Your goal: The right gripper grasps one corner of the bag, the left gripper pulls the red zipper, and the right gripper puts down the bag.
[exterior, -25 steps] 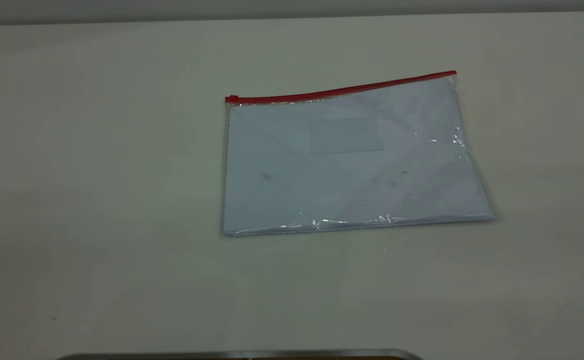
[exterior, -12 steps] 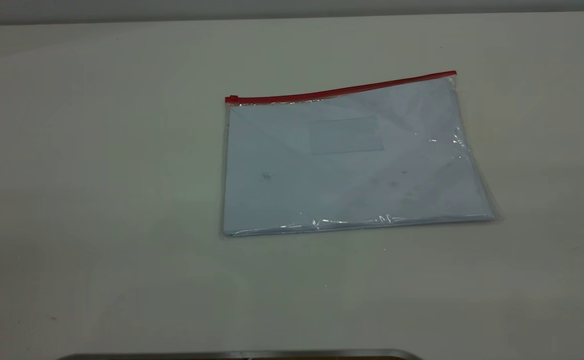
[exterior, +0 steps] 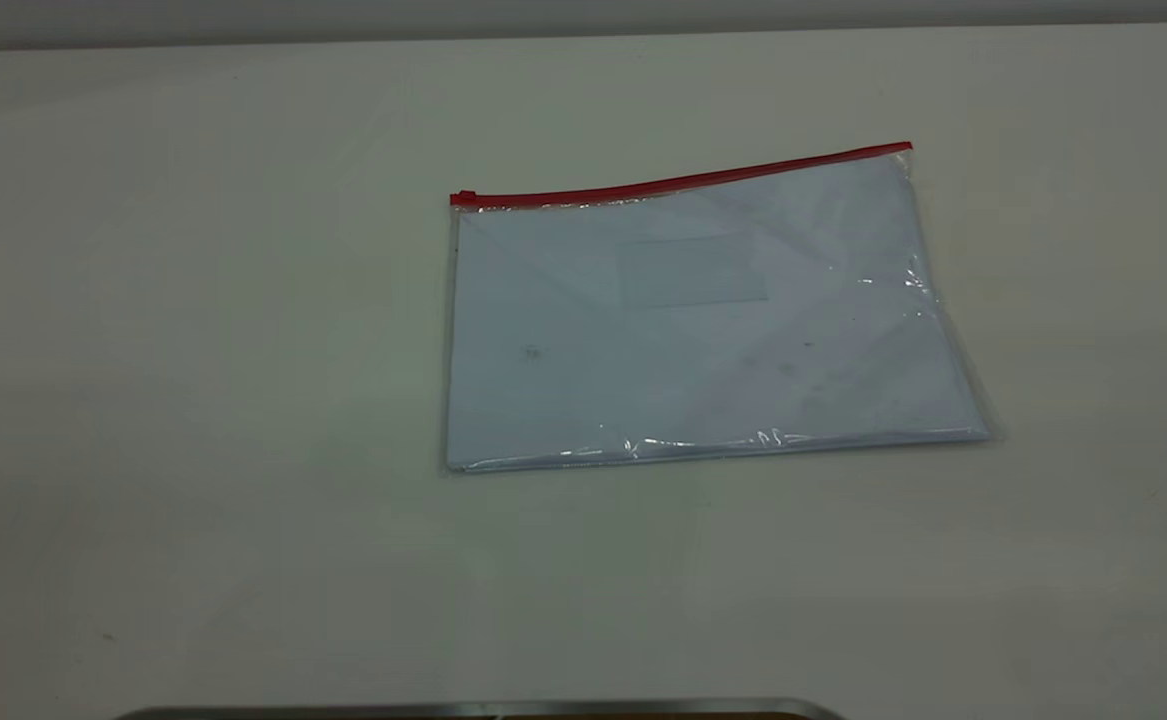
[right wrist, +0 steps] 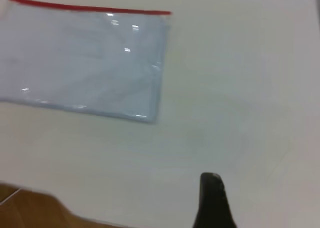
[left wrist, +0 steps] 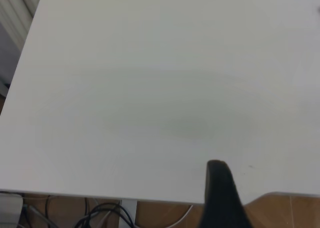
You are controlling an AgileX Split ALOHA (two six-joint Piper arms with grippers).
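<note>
On the table [exterior: 193, 350], the bag [exterior: 703, 320] stays unmoved.

The flat rectangular clear plastic bag [exterior: 703, 320] lies on the pale worktop [exterior: 193, 400], right of centre in the exterior view, its thin red zipper [exterior: 683, 182] along the far edge — slider tab [exterior: 463, 198] at the left end — with both claws well apart from it.
</note>
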